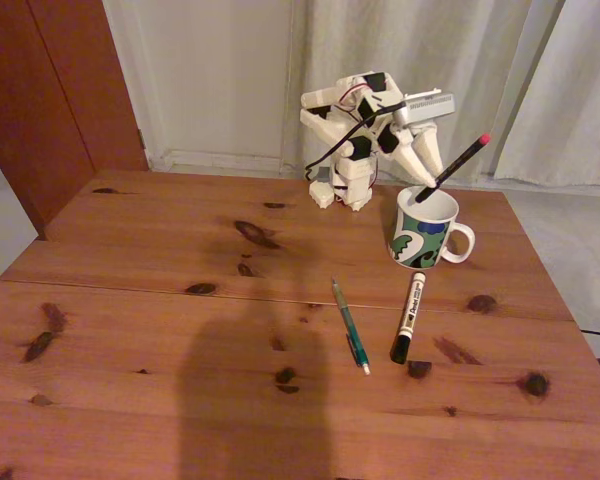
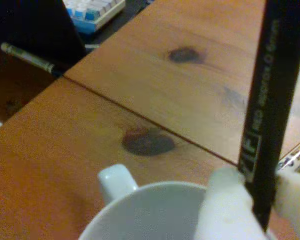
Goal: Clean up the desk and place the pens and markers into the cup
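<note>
Nearest on the desk [image 1: 130, 330], teal pen [image 1: 350, 327] and white marker [image 1: 408, 318] lying loose; beyond, cup [image 1: 423, 228] with gripper [image 1: 432, 183] pinching the black pen [image 1: 458, 161] tilted over its rim, liable on release to drop in.

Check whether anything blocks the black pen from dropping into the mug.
Nothing visible does. The gripper holds the black pen tilted, its lower end at the mug opening, which looks empty in the wrist view.
</note>
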Robot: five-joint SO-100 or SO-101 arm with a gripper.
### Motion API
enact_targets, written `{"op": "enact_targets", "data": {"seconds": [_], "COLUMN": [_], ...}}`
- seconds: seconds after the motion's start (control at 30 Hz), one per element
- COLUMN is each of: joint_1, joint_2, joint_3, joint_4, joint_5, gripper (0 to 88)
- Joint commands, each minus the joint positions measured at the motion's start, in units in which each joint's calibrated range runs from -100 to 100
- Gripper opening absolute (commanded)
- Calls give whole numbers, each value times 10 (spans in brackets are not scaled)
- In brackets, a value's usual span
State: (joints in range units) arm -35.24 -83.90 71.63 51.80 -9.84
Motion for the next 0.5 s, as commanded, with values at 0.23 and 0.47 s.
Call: {"op": "enact_targets", "data": {"seconds": [0.23,0.47], "joint_1": [3,4], "joint_2": [-17,-18], "joint_3": [36,35], "joint_4": [-17,-17], "joint_5": [2,3], "gripper": [13,97]}}
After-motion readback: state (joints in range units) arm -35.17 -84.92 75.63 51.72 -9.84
